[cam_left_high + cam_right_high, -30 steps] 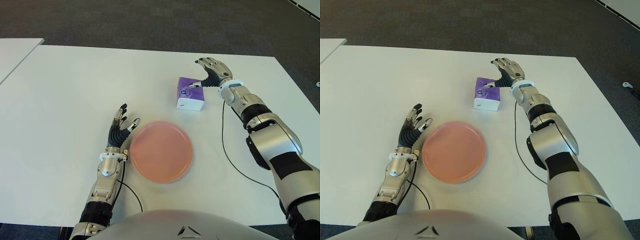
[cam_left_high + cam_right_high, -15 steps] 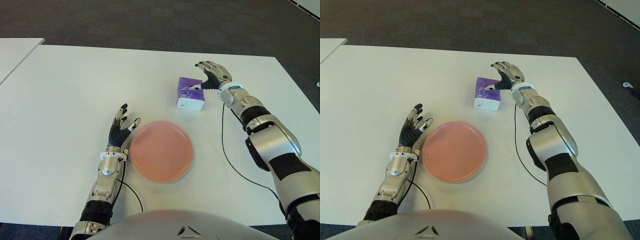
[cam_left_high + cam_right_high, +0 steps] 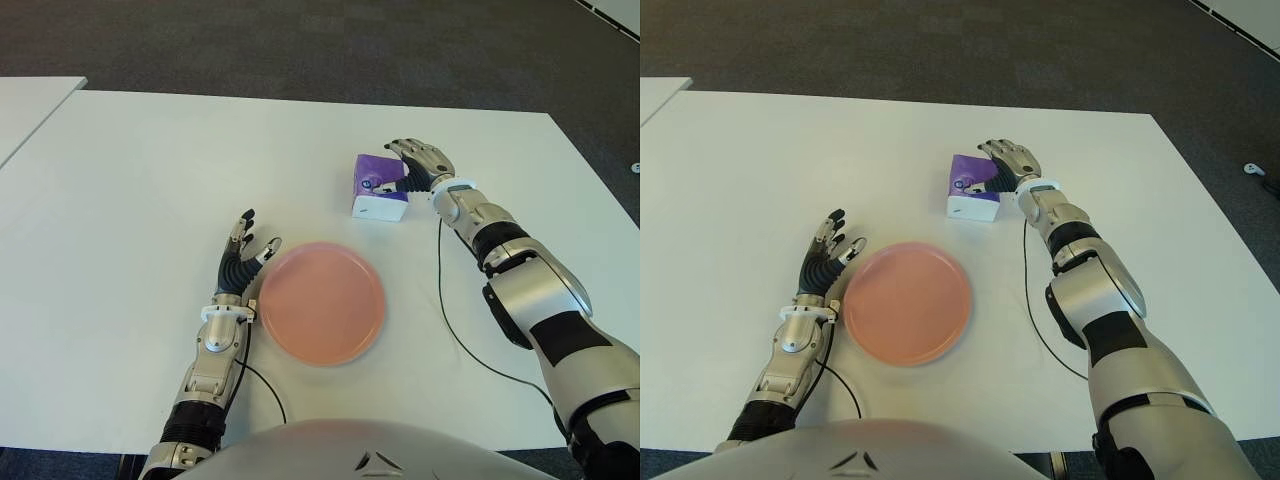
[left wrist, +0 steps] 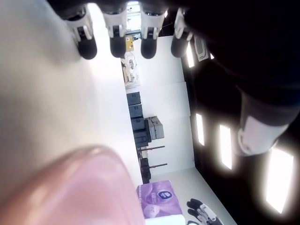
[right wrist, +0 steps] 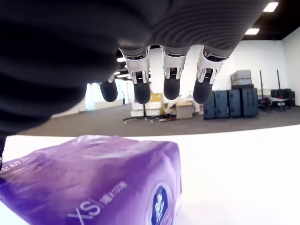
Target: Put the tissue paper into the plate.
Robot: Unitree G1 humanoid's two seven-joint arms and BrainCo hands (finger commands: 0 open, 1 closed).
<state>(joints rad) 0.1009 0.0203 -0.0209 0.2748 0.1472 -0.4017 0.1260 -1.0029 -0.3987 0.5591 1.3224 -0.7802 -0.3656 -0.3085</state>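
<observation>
The tissue pack (image 3: 378,186), purple with a white lower edge, lies on the white table (image 3: 140,170) beyond the plate, to its right. The pink round plate (image 3: 322,302) sits near the front middle and holds nothing. My right hand (image 3: 402,166) hovers at the pack's right side, open. In the right wrist view its fingers (image 5: 171,83) stretch straight over the pack (image 5: 93,178), clear of its top. My left hand (image 3: 245,250) shows just left of the plate's rim, open with fingers (image 4: 115,44) pointing away from me.
A thin black cable (image 3: 445,300) trails from the right forearm across the table right of the plate. A second white table (image 3: 30,100) borders the far left. Dark carpet lies past the far edge.
My right hand has come lower at the pack's right side. The pack, plate and left hand have stayed where they were.
</observation>
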